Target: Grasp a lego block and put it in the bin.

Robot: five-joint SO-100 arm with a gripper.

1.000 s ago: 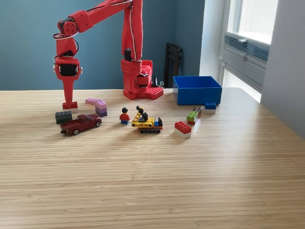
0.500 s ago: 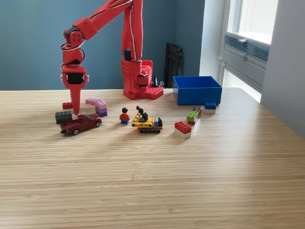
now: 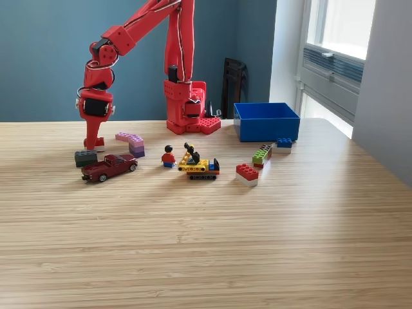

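Far left in the exterior view, the gripper (image 3: 94, 143) is reaching down onto a small red block (image 3: 96, 143); jaw state unclear. Any loose pinch risks knocking the grey block (image 3: 85, 158) beside it.

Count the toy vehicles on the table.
2. A dark red pickup truck sits at the exterior view's left, by the dark grey brick. A yellow tracked vehicle stands mid-table, right of the minifigure. None looks hidden.
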